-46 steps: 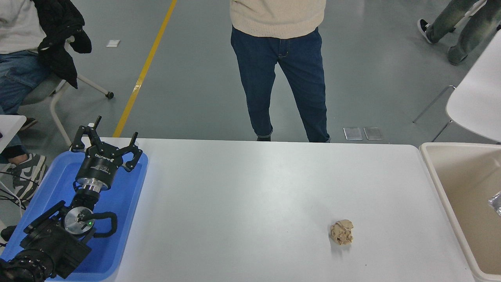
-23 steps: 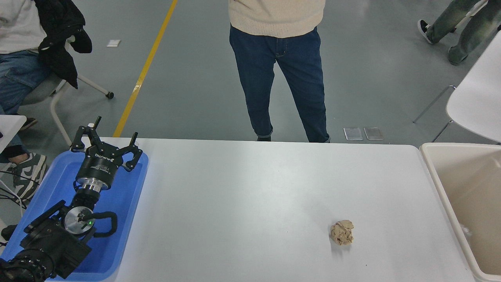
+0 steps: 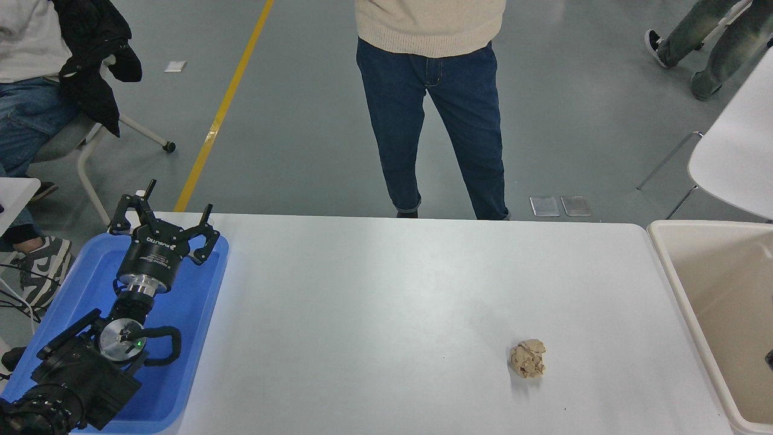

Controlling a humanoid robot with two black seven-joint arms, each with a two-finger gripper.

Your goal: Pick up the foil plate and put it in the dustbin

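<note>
A: Since only 1 claw shows, start there: the left claw (image 3: 163, 226) hangs over the far end of the blue tray (image 3: 199, 302) at the lower left, its fingers spread apart with nothing between them.

B: And the right claw?

A: Out of sight, apart from a small dark sliver at the right edge that I cannot identify.

B: Where does the foil plate lie from the claw?

A: I see no foil plate on the surface (image 3: 386, 290). The dustbin (image 3: 670, 266) stands far to the right, across the whole surface, so the right arm is surely the nearer.

B: What do the containers hold?

A: The visible part of the dustbin shows plain beige walls; the tray's visible floor looks bare. A crumpled brown paper ball (image 3: 527, 358) sits between them, nearer the dustbin.
</note>
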